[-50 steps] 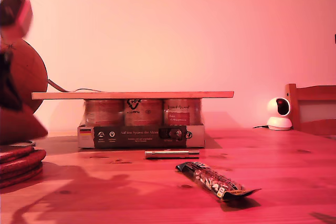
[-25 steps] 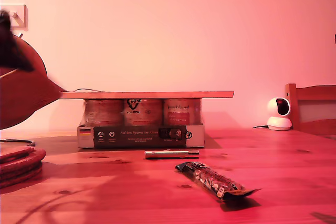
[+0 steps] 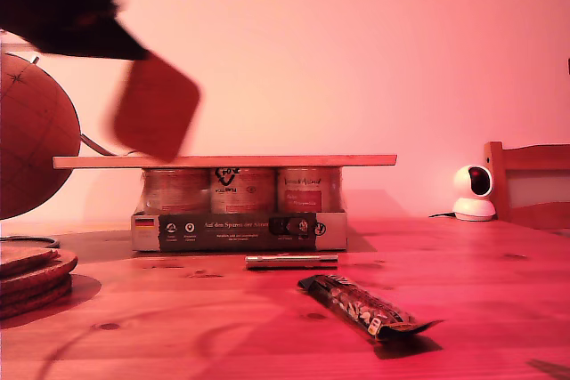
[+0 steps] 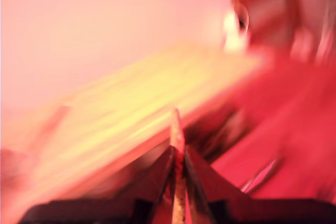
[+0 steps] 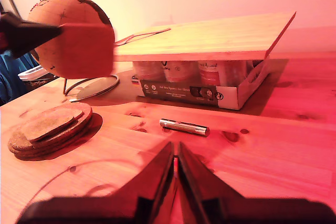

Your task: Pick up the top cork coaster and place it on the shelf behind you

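The top cork coaster (image 3: 156,106), a reddish-brown rounded square, hangs tilted in the air above the end of the shelf (image 3: 223,161) at the exterior view's left. My first gripper (image 3: 132,49) is shut on its upper corner. In the first wrist view the coaster (image 4: 177,129) shows edge-on between the shut fingers, with the blurred light plank (image 4: 131,103) ahead. The second wrist view also shows the coaster (image 5: 86,51) and the shelf (image 5: 210,38). My second gripper (image 5: 174,149) is shut on nothing, low over the tabletop.
The shelf rests on a box of jars (image 3: 239,211). A stack of round cork discs (image 3: 31,278) and a globe (image 3: 31,135) stand at the exterior view's left. A metal cylinder (image 3: 291,261) and a snack bar (image 3: 365,307) lie in front. A small camera (image 3: 472,191) and a chair (image 3: 530,184) are at its right.
My first gripper has carried the coaster up and toward the exterior view's right, from the left edge to above the shelf's end. The globe is uncovered again.
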Motion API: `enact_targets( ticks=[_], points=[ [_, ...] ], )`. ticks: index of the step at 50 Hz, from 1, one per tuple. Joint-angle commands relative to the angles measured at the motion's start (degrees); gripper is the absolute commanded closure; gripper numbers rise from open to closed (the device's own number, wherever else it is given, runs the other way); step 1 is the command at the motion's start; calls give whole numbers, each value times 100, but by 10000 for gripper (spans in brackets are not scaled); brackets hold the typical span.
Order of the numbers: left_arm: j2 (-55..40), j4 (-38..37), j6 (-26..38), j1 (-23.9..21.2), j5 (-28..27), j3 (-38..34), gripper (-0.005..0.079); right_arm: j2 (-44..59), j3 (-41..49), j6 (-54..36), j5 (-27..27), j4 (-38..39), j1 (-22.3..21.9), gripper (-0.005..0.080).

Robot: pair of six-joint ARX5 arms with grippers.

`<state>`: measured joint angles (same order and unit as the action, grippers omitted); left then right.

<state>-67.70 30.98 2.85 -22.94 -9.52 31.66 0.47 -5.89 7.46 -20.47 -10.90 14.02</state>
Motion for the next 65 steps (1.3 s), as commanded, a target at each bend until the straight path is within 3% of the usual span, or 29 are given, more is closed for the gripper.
enact_targets(
  ticks=[1, 2, 9, 11, 12, 14, 15, 17, 20, 22, 23, 30, 53, 65],
  points=[
    [-284, 570, -780, -118, 125, 61, 766, -35, -76, 7, 4, 31, 22, 764],
    [-376, 748, -1582, -151, 192, 63, 766, -35, -76, 9, 4, 33, 22, 764],
    [-1045, 1915, -3246, -380, 1036, 63, 766, -35, -76, 7, 4, 31, 22, 764],
    [-1239, 2251, -3342, -452, 1300, 66, 766, -35, -76, 7, 4, 28, 22, 764],
    [-1360, 2424, -3856, -485, 1429, 68, 766, -35, -76, 7, 4, 28, 22, 764],
    [-1558, 2721, -4019, -544, 1674, 72, 766, -35, -76, 7, 4, 31, 22, 764],
    [-1655, 2835, -4531, -575, 1786, 76, 766, -35, -76, 7, 4, 31, 22, 764],
    [-1880, 3104, -4894, -640, 1998, 101, 766, -35, -76, 7, 4, 31, 22, 764],
    [-2201, 3386, -5543, -732, 2260, 164, 766, -35, -76, 9, 4, 31, 22, 764],
    [-2393, 3545, -5635, -791, 2428, 225, 766, -35, -76, 7, 4, 31, 22, 764],
    [-2522, 3624, -6124, -822, 2498, 267, 766, -35, -76, 7, 4, 31, 22, 764],
    [-3191, 4052, -7093, -988, 2874, 612, 766, -35, -76, 9, 2, 33, 22, 764],
    [-4701, 4266, -8950, -1357, 3995, 2203, 767, -35, -76, 9, -2, 33, 22, 764],
    [-4931, 3578, -9403, -1473, 4566, 2559, 767, -35, -76, 11, -9, 33, 24, 764]
  ],
)
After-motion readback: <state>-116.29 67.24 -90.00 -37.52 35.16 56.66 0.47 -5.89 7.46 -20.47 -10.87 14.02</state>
